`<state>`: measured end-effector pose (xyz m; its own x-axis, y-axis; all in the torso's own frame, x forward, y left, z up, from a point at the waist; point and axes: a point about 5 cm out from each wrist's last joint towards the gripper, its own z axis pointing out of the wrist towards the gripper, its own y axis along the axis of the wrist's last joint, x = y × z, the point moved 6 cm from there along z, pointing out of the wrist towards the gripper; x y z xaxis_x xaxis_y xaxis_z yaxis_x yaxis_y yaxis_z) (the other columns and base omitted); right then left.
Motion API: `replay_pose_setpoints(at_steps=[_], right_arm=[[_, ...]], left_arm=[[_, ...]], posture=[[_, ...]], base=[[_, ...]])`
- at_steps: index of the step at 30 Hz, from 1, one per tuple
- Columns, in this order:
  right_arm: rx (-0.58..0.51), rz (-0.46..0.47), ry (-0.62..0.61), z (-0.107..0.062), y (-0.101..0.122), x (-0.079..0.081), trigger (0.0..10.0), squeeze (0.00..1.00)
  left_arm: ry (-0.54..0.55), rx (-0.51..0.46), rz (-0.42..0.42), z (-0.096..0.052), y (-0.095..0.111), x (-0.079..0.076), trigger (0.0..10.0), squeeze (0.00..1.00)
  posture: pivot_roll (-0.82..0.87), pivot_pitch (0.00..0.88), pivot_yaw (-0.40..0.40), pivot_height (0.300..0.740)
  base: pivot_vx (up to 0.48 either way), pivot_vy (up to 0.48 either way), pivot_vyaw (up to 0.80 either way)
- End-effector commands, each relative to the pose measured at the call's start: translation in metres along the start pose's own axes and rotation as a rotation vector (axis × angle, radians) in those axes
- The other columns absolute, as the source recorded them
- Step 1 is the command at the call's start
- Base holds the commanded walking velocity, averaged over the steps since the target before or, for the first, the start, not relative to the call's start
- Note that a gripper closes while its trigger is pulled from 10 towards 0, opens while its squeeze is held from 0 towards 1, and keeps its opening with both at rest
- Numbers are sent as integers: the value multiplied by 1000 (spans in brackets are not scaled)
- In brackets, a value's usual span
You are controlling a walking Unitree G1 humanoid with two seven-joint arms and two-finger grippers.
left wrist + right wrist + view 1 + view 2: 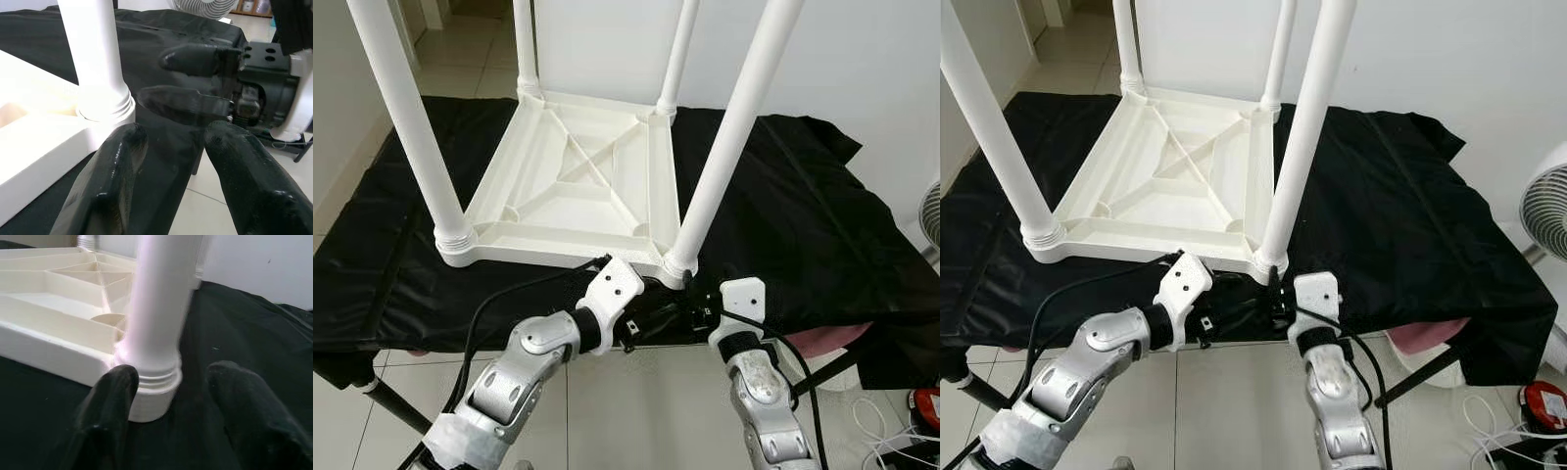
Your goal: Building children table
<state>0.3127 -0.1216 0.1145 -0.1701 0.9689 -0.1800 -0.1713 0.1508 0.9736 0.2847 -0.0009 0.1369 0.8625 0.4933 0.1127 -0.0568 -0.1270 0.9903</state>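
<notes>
A white plastic children's table (pixel 578 176) lies upside down on a black cloth, its legs pointing up. The front right leg (pixel 729 137) stands screwed into the near corner socket (pixel 154 382). My left gripper (pixel 173 142) is open at the cloth's near edge, just left of that corner, holding nothing. My right gripper (pixel 171 377) is open too, close in front of the leg's ribbed base, which sits ahead of the gap between its fingers without touching them. In the left wrist view the right gripper's fingers (pixel 178 103) point toward the leg.
The black cloth (pixel 793 215) covers a low work surface and drapes over its edges. A white fan (pixel 1542 206) stands at the right, with a red object (pixel 1540 399) and white cables on the tiled floor. Something pink (pixel 1425 338) shows under the cloth.
</notes>
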Motion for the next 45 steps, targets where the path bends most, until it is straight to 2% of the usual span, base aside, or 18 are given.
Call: replay_pose_setpoints(at_steps=[1,5,6,11,13,19,29,31,34,36,37,38,41,44,45], right_arm=[[-33,-82,54,-2,5,4,0,0],[-27,-91,73,1,5,4,39,0],[-28,-97,90,3,5,7,10000,0],[-44,-113,140,15,8,18,10000,0],[-54,-120,183,25,10,27,10000,0],[-66,-149,245,32,11,34,10000,0],[-74,-157,273,37,11,29,10000,0],[-69,-170,250,39,10,18,10000,0],[-50,-202,146,42,6,-7,10000,0],[-44,-212,122,42,5,-13,10000,0],[-39,-205,86,42,4,-20,10000,0],[-39,-205,86,42,4,-20,10000,0],[-31,-212,-52,39,3,-46,10000,0],[-31,-231,-97,38,3,-54,10000,0],[-27,-237,-144,37,3,-62,10000,0]], left_arm=[[-33,14,5,0,-2,-5,10000,0],[-35,16,10,0,-2,-5,10000,0],[-35,15,10,0,-2,-5,10000,0],[-37,12,12,2,0,-5,10000,0],[-36,9,10,2,1,-5,10000,0],[-32,8,12,2,1,-4,10000,0],[-20,8,8,1,1,-2,10000,0],[-19,8,9,1,1,-2,10000,0],[-16,7,11,1,2,0,10000,0],[-16,7,12,1,2,0,10000,0],[-16,7,12,1,2,0,10000,0],[-16,7,12,1,2,0,10000,0],[-17,8,12,1,2,0,10000,0],[-18,8,11,1,2,-1,10000,0],[-20,9,11,1,2,-1,10000,0]], posture=[[25,0,-73,740],[25,0,-72,740],[25,0,-71,740],[28,0,-72,740],[30,0,-68,740],[36,0,-70,740],[38,5,-70,740],[38,6,-69,740],[37,8,-70,740],[37,8,-70,740],[37,8,-69,740],[37,8,-69,740],[33,10,-65,740],[32,9,-64,740],[30,11,-60,740]], base=[[0,0,0],[0,0,0],[0,0,0],[0,0,0],[0,0,0],[0,0,0],[0,0,0],[0,0,0],[0,0,0],[0,0,0],[0,0,0],[0,0,0],[0,0,0],[0,0,0],[0,0,0]])
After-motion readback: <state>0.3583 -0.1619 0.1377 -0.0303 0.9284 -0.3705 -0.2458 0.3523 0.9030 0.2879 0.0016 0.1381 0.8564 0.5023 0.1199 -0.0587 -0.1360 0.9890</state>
